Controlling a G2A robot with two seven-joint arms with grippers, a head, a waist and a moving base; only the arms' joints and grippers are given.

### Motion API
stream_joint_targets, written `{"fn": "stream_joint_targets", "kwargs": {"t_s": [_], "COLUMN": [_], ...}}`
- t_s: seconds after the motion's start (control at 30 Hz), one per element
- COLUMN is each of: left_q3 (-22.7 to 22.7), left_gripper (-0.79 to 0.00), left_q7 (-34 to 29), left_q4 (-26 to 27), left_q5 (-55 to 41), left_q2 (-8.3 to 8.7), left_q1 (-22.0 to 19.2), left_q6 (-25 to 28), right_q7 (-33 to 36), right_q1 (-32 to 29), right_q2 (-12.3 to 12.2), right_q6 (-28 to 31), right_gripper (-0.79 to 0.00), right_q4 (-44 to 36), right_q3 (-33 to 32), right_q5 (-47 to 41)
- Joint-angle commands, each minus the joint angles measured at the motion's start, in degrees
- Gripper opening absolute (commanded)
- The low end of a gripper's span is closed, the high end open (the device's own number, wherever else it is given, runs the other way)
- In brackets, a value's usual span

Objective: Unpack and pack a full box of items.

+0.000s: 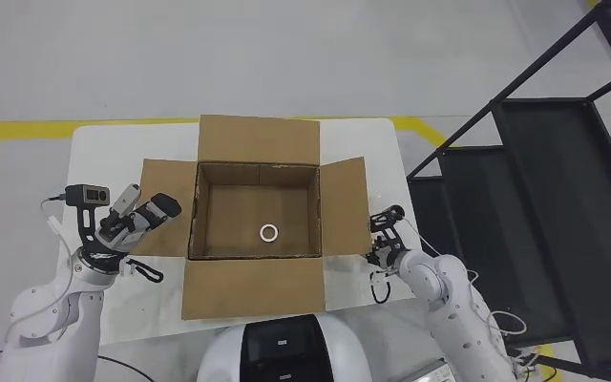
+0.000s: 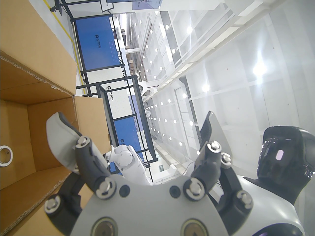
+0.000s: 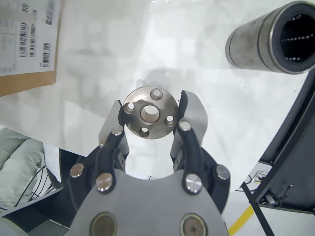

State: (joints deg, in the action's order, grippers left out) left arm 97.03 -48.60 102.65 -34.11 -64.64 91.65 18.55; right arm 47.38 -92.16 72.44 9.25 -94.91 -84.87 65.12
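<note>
An open cardboard box (image 1: pixel 258 220) stands in the middle of the white table (image 1: pixel 105 153) with all its flaps folded out. A white ring (image 1: pixel 269 232) lies on the box floor, and the ring (image 2: pixel 5 155) also appears in the left wrist view. My left gripper (image 1: pixel 153 212) hovers open over the box's left flap, with nothing between its fingers (image 2: pixel 61 133). My right gripper (image 3: pixel 151 104) is low over the table just past the box's right flap, shut on a round metal flange (image 3: pixel 157 126) with bolt holes.
A steel cylinder with a dark bore (image 3: pixel 268 47) lies on the table near the right gripper. The box flap beside it carries a barcode label (image 3: pixel 27 33). A black metal shelf rack stands close to the table's right edge.
</note>
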Motion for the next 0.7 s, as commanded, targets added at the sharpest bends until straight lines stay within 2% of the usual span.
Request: {"fn": "stream_joint_targets", "kwargs": {"t_s": [0.0,0.23,0.6,0.63,0.67], "left_q3": [0.0,0.0,0.0,0.0,0.0], "left_gripper": [0.000,0.000,0.000,0.000,0.000], "left_q7": [0.0,0.0,0.0,0.0,0.0], "left_q4": [0.0,0.0,0.0,0.0,0.0], "left_q5": [0.0,0.0,0.0,0.0,0.0], "left_q2": [0.00,0.00,0.00,0.00,0.00], "left_q1": [0.0,0.0,0.0,0.0,0.0], "left_q6": [0.0,0.0,0.0,0.0,0.0], "right_q7": [0.5,0.8,-2.4,-2.5,-2.5], "right_q1": [0.8,2.3,3.1,3.2,3.4], "right_q2": [0.0,0.2,0.5,0.5,0.5], "right_q6": [-1.1,-5.3,-9.9,-10.2,-10.6], "right_gripper": [-0.785,-0.785,-0.785,-0.773,-0.591], "right_q4": [0.9,2.6,4.6,4.8,5.1], "right_q3": [0.9,3.2,4.7,4.8,5.0], "right_q5": [0.9,2.6,2.7,2.7,2.9]}}
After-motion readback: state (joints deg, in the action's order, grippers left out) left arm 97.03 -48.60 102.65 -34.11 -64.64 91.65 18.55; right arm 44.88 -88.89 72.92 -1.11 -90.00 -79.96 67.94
